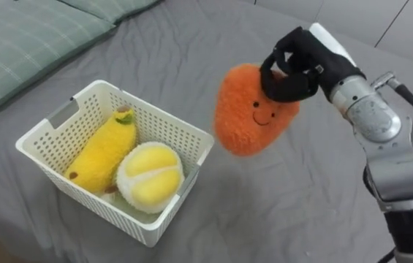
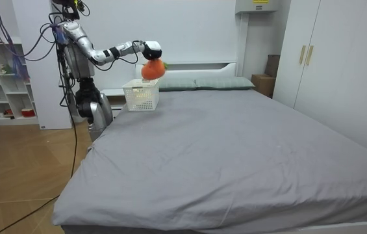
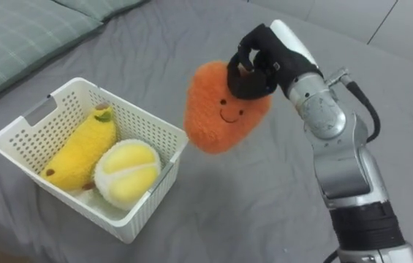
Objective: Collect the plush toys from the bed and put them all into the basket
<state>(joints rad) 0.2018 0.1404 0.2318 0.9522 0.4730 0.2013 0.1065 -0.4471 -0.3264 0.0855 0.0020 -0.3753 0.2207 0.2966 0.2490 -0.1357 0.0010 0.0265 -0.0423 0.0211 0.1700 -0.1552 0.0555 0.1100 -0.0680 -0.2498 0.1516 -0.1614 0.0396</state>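
right hand [image 1: 294, 69]: fingers and thumb curled tight round the top of the orange plush toy [image 1: 254, 109], full grasp, arm reaching in from the lower right
orange plush toy: hangs under the hand, smiley face toward the camera, lifted clear of the bed [image 1: 264, 212], touching nothing else
white basket [image 1: 74, 191]: below and to the left of the hand, sits on the grey sheet; its near corner is just beside the toy's lower edge in the eye views, the toy is not yet over the rim
banana plush [image 1: 104, 150]: lying in the basket, far-left side from the hand
round yellow plush [image 1: 150, 175]: in the basket, against the banana, on the side nearer the hand
green striped pillow [image 1: 23, 44]: well left of the hand, beyond the basket
robot stance: room view, standing at the bed's side by the head end, room view's left, right arm stretched out beside the basket [image 2: 141, 96] with the toy [image 2: 152, 68] not yet over it
shelf unit [image 2: 4, 78]: behind the robot, room view's left
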